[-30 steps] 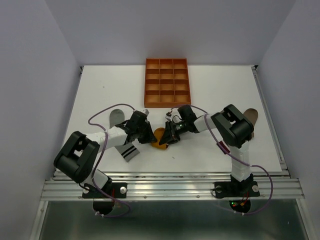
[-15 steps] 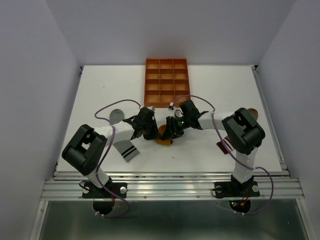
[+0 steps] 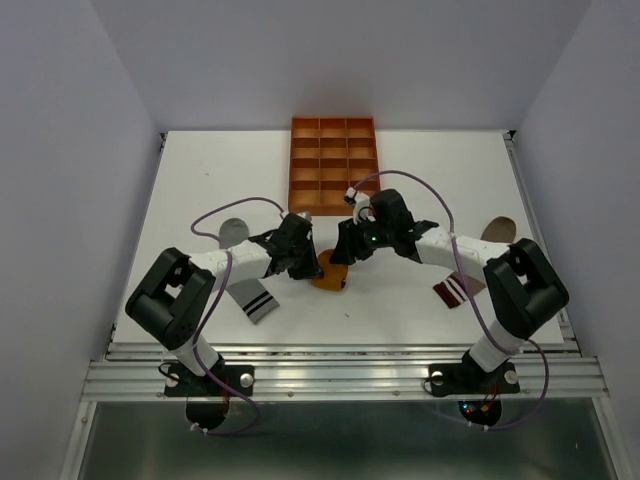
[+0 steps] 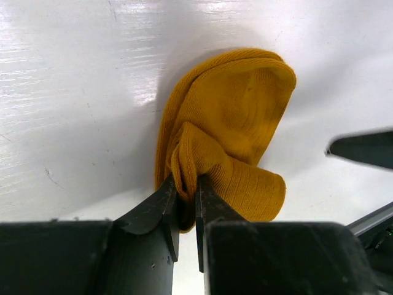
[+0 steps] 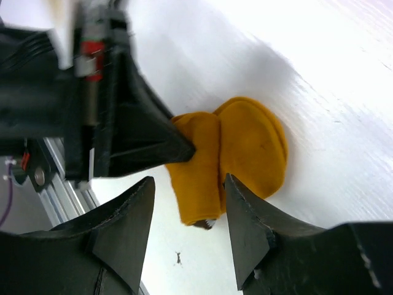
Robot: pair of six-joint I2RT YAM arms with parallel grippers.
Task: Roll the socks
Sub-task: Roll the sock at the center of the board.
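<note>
mustard sock (image 3: 328,274): bunched and partly folded on the white table (image 3: 190,180), just in front of the orange tray (image 3: 333,211), between the two grippers
left gripper (image 4: 185,184): fingers drawn together, pinching a raised fold of the mustard sock – the rest of it lies on the table
right gripper (image 5: 188,179): fingers apart, raised above the sock – not clamped on it
grey sock (image 3: 252,296): flat on the left, partly under the left arm, striped cuff toward the near edge
taupe sock (image 3: 455,291): on the right, partly hidden by the right arm, maroon-white cuff showing
</note>
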